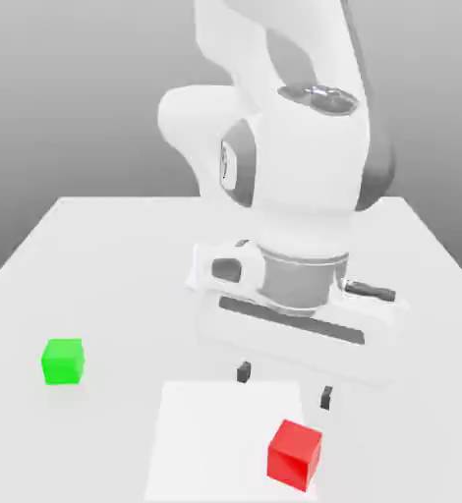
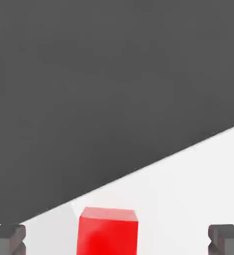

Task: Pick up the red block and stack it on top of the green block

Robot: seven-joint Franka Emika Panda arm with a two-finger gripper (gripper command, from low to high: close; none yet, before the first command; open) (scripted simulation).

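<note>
The red block (image 2: 107,236) is cut off by the hand view's edge; the claw (image 1: 285,385) is held wide apart.

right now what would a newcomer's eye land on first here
Probably the glossy white robot arm, looming over the middle of the pale table in the exterior view, its open two-finger gripper pointing down. Next, the bright red cube near the front edge of that view, and the vivid green cube off to the exterior view's left.
</note>
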